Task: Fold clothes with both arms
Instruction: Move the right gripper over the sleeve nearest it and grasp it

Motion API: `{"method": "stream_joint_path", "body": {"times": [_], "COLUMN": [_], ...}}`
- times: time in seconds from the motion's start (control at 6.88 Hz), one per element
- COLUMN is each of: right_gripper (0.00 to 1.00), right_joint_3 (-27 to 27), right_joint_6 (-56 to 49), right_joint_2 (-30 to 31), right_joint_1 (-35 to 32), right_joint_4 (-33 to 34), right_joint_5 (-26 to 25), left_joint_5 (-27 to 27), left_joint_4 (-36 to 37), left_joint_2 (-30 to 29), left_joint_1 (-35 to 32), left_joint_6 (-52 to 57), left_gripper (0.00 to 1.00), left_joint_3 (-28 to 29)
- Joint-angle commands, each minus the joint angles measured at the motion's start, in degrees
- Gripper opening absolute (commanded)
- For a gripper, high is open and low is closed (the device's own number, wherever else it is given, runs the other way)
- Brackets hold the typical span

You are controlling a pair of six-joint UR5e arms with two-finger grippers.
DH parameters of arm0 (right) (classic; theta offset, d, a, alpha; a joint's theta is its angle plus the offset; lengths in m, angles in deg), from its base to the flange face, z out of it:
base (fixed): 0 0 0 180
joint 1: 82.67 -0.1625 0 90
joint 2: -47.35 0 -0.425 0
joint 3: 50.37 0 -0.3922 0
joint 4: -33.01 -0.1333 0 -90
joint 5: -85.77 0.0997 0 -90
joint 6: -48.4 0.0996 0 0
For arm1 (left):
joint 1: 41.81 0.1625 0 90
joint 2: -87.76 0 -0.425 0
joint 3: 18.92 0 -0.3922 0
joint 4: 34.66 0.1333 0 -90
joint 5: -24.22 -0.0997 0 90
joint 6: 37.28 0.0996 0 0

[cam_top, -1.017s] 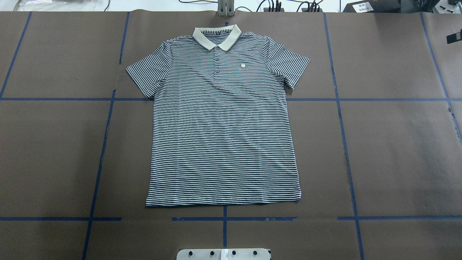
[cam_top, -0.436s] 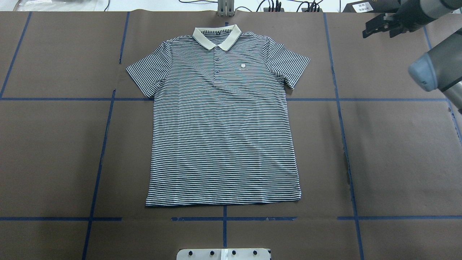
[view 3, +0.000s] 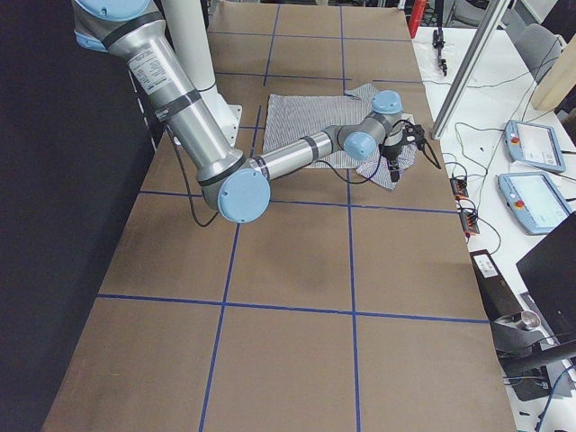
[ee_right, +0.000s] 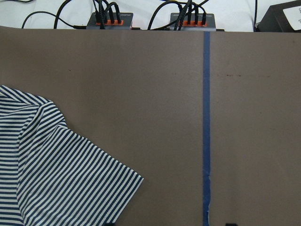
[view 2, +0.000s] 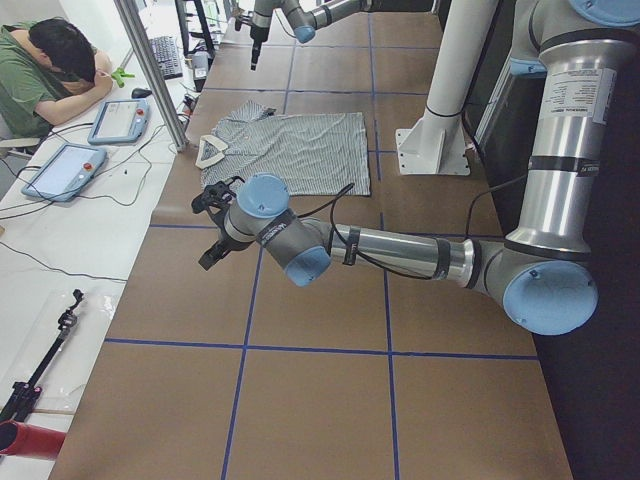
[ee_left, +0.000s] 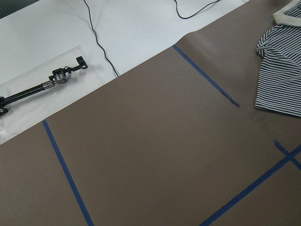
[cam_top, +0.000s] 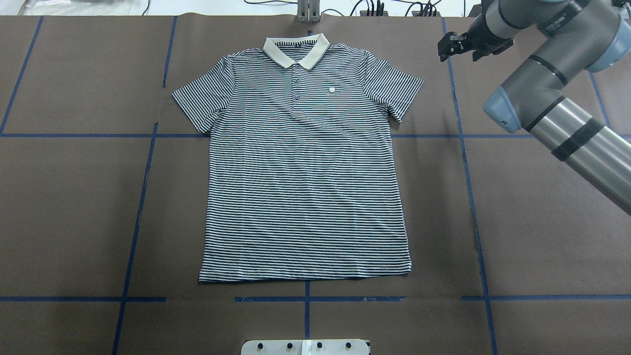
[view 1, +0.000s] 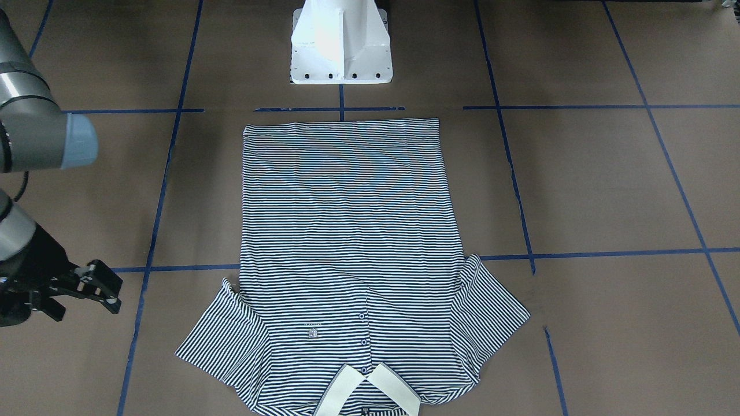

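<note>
Standing across the desk, I see the polo shirt spread flat, face up. Its hem is toward the white pedestal, and its collar is partly cut off at the bottom edge. The right tool hangs out beside one sleeve, clear of it, with its jaws apart and nothing between them.

From overhead, the shirt's long axis runs straight away from the robot, collar at the far end. The right tool sits outside that sleeve at the collar end, so the cloth lies inward of it. No other arm shows here.

From the left end, the left tool hovers over bare brown desk, well apart from the shirt. It is spread open. I'd judge the right one much the nearer.

From the right end, the right arm crosses in front of the sleeve. Its height above the cloth is hard to judge.

The left wrist view catches only a sleeve and a scrap of collar at its right edge.

The right wrist view has the sleeve corner at lower left, with a blue tape line beside it.
</note>
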Motion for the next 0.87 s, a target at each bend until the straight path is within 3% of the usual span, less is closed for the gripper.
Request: {"method": "stream_joint_path", "body": {"times": [0.0,0.73], "right_gripper": [0.76,0.67], "right_joint_3": [6.02,17.8], "right_joint_6": [0.79,3.34], "right_joint_2": [-1.94,-6.94], "right_joint_1": [2.61,4.91], "right_joint_4": [-5.64,-14.03], "right_joint_5": [-1.88,-4.69], "left_joint_5": [0.0,0.0], "left_joint_4": [0.0,-0.09], "left_joint_2": [0.0,0.0], "left_joint_1": [0.0,0.09], "left_joint_6": [0.0,0.0], "left_gripper": [1.0,1.0], "left_joint_3": [-0.06,0.03]}}
